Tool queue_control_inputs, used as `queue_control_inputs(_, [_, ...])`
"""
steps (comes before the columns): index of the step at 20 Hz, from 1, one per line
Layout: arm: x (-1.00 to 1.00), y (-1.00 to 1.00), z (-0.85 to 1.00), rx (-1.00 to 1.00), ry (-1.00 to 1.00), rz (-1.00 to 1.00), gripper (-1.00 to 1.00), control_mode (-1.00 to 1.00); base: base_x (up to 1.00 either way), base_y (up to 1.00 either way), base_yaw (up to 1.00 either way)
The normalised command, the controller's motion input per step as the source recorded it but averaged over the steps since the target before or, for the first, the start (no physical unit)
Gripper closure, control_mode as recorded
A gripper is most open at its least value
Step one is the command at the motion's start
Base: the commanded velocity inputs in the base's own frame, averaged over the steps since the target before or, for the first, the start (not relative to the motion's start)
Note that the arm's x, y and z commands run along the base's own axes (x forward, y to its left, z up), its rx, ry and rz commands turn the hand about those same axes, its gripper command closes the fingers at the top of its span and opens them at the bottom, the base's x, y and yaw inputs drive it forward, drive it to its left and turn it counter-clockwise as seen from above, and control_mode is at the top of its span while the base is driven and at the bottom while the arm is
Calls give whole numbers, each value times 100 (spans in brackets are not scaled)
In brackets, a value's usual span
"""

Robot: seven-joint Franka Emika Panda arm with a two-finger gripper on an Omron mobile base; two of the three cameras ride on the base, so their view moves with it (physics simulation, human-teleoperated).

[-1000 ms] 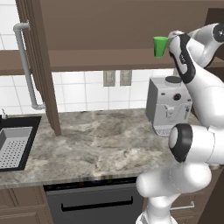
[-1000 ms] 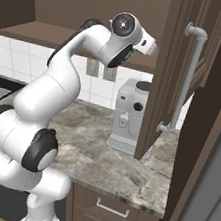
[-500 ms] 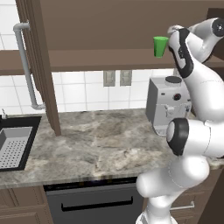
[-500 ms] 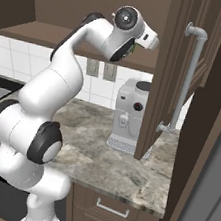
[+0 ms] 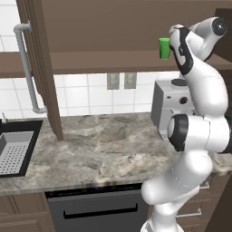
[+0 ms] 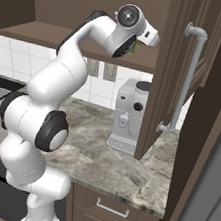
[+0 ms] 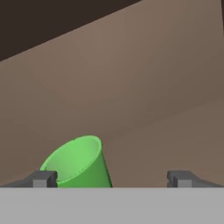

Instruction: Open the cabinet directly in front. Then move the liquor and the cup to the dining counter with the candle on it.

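The cabinet [image 5: 90, 27] stands open, its left door [image 5: 43, 68] and right door [image 6: 181, 78] swung out toward me. The green cup [image 5: 164, 48] stands upright on the cabinet's bottom shelf, and a sliver of the cup [image 6: 133, 47] shows beside my hand. In the hand view the cup [image 7: 81, 164] sits low between my fingertips, closer to the left fingertip [image 7: 41, 179]. My gripper [image 7: 111, 179] is open and holds nothing. The liquor, the candle and the dining counter are out of view.
A grey coffee machine [image 5: 170, 106] stands on the marbled counter [image 5: 99, 149] below the cabinet, right under my arm. A black sink [image 5: 13, 149] lies at the left. The doors' long silver handles [image 6: 187, 79] jut out on both sides.
My arm has straightened upward and the hand has edged closer to the cup inside the cabinet. The jaws have stayed wide apart.
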Motion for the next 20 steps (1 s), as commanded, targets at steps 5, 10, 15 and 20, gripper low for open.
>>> queue_control_inputs(5, [28, 0, 0, 0, 2, 0, -100, -100, 0, 0, 0])
queue_control_inputs(10, [18, 0, -6, 0, 5, 1, -100, -100, 0, 0, 0])
queue_control_inputs(15, [14, 0, -18, -2, 2, 3, -100, -100, 0, 0, 0])
queue_control_inputs(20, [6, 0, -22, -3, 2, 5, -100, -100, 0, 0, 0])
